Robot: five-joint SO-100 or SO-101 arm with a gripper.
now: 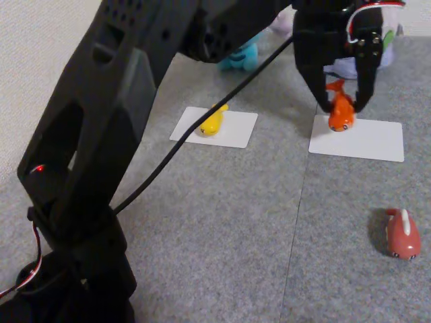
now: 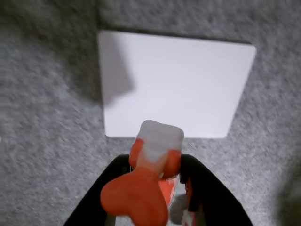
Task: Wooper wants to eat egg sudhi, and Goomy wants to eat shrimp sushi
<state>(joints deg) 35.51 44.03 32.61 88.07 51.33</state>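
Grey carpet (image 1: 236, 222); red figure (image 1: 402, 234) near white card (image 1: 370, 142).

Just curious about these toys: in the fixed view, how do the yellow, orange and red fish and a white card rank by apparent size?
1. right white card
2. red fish, though nearest the camera
3. shrimp sushi and egg sudhi: alike, unranked

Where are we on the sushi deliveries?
Done, by the look of it: the egg sudhi lies on the left white card in front of Wooper. In hand: the gripper straddles the shrimp sushi at the near edge of the right white card; the fixed view doesn't settle whether it's set down. Left: release and retract. The red figure sits unused on the carpet.
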